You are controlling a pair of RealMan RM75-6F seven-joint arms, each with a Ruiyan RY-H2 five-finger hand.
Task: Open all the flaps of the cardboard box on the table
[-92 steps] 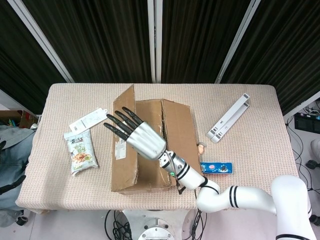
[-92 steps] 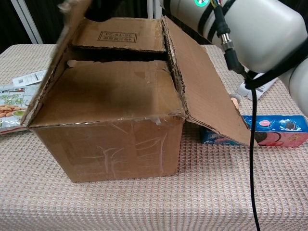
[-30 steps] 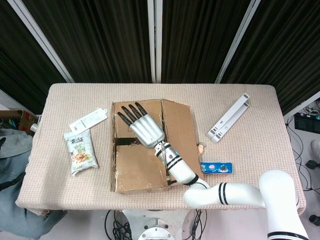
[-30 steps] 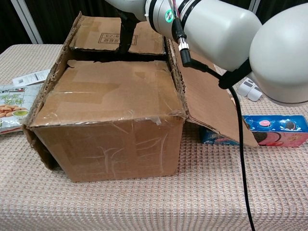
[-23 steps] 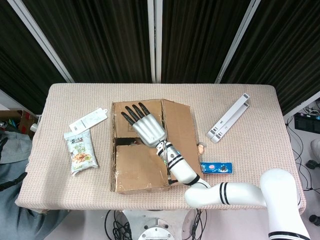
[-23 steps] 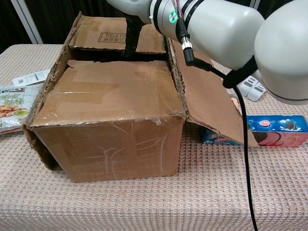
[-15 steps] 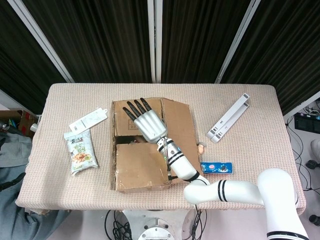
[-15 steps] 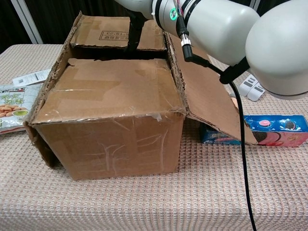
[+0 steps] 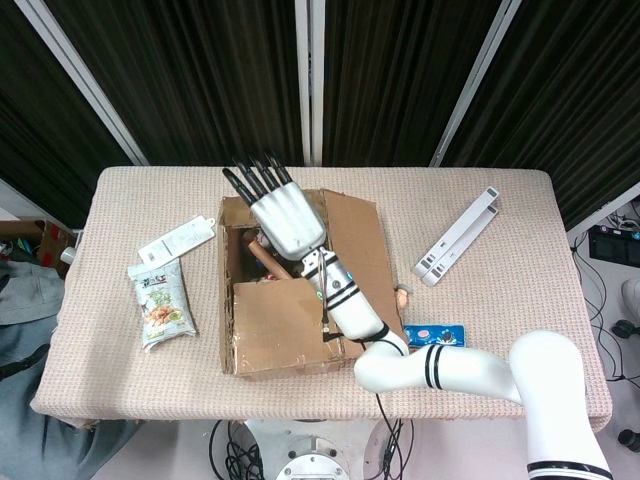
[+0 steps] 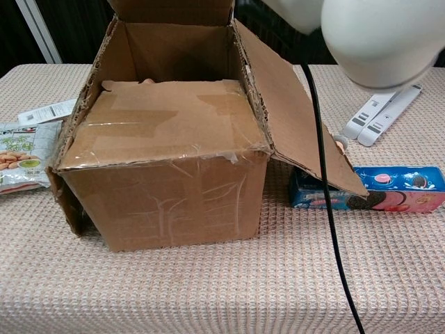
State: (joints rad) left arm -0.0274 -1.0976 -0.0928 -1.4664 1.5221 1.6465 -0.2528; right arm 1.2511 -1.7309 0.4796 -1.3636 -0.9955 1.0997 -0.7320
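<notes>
Chest view: right hand (image 9: 282, 218) unseen.

Your table (image 9: 520, 290): beige woven cloth, dark curtains behind far edge. Cardboard box (image 9: 290, 300) sits at centre, toward near edge. Left of box you have snack packet (image 9: 160, 302) lying flat, white tag card (image 9: 177, 240) just beyond it, farther back. Right of box, blue biscuit pack (image 10: 389, 188) lies under lowered right flap, small peach-coloured item (image 9: 402, 297) beside it. White folded stand (image 9: 458, 236) lies far right, angled.
</notes>
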